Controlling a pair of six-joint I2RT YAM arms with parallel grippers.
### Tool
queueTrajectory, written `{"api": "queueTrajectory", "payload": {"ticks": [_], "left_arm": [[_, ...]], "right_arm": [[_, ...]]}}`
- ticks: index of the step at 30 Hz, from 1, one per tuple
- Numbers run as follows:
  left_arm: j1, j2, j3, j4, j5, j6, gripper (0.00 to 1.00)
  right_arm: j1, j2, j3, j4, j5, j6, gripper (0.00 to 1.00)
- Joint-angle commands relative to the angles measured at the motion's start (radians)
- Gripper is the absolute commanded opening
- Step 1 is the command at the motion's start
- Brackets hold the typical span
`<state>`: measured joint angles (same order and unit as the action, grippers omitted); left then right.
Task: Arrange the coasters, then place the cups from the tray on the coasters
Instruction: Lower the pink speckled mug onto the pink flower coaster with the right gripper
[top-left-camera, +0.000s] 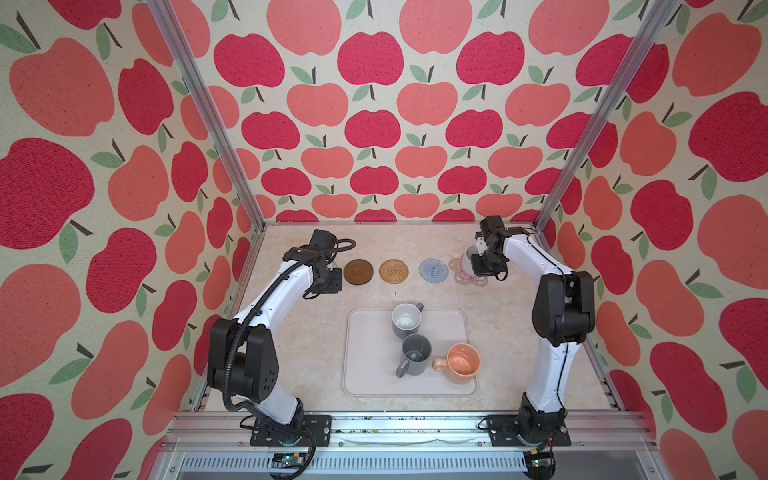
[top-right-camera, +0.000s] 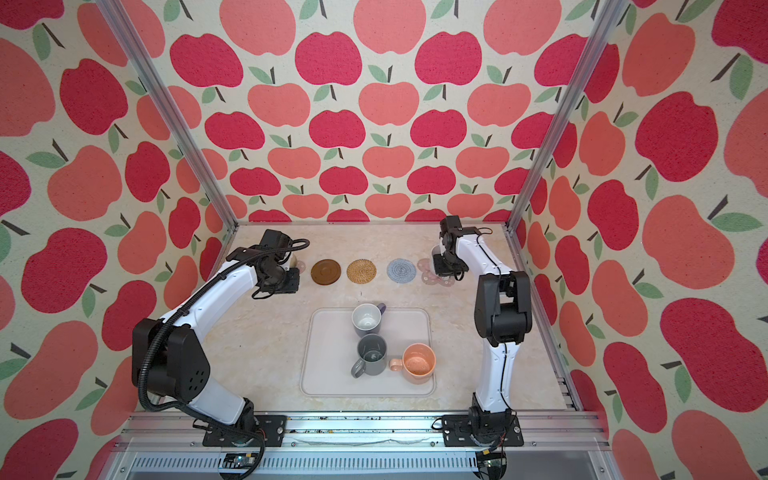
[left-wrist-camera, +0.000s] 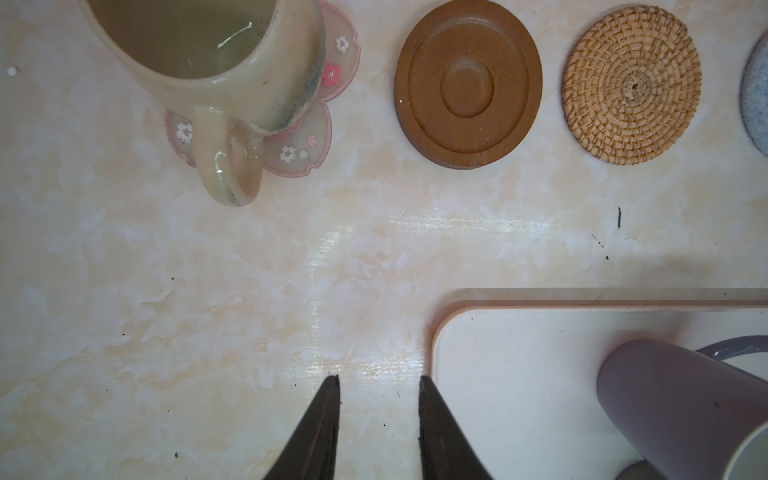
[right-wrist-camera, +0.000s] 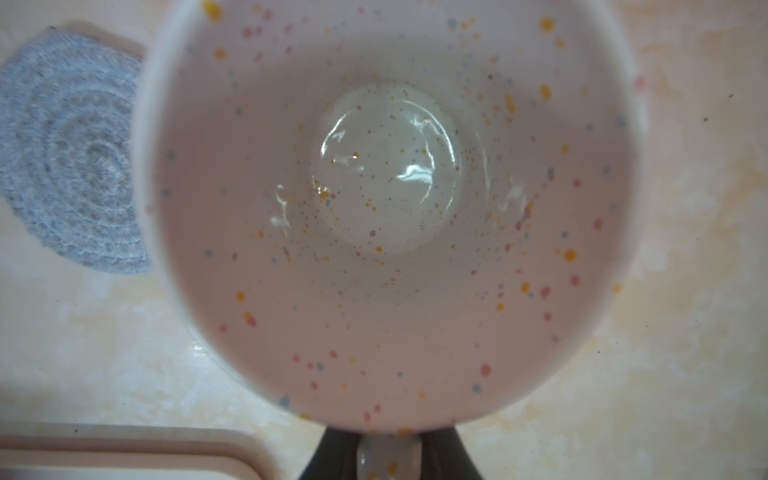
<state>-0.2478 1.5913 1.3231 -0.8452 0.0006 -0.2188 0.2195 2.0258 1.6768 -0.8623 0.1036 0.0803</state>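
White speckled mug (right-wrist-camera: 390, 208) has its handle pinched between right fingers (right-wrist-camera: 332, 457).

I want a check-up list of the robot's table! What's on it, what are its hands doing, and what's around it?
Surface: beige marbled tabletop, tiny dark specks.
Job's things: dark brown round disc coaster, tan woven rattan coaster and grey-blue knitted coaster bare in a row; squat beige-olive mug on a pink flower-shaped coaster; lavender mug, tall dark grey mug and peach-orange mug upright on the pale rectangular tray.
Clutter: nothing seen.
Grippers: left gripper open, empty; right gripper shut on the white speckled mug by its handle, at the second pink flower-shaped coaster.
Cables: black ribbed hose and thin black wire, both clear of the mugs.
Surroundings: apple-patterned walls, aluminium frame posts.
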Motion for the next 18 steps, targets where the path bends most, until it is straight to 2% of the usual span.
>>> {"api": "queueTrajectory", "payload": {"ticks": [1,18], "left_arm": [[-0.005,0.021,0.031,-0.031,-0.001,-0.011,0.34],[-0.008,0.039,0.034,-0.032,0.001,-0.01,0.35]], "right_arm": [[-0.006,-0.053,0.015,0.045,-0.028,0.022,0.0],[-0.006,-0.019,0.029,0.01,-0.021,0.022,0.0]]}}
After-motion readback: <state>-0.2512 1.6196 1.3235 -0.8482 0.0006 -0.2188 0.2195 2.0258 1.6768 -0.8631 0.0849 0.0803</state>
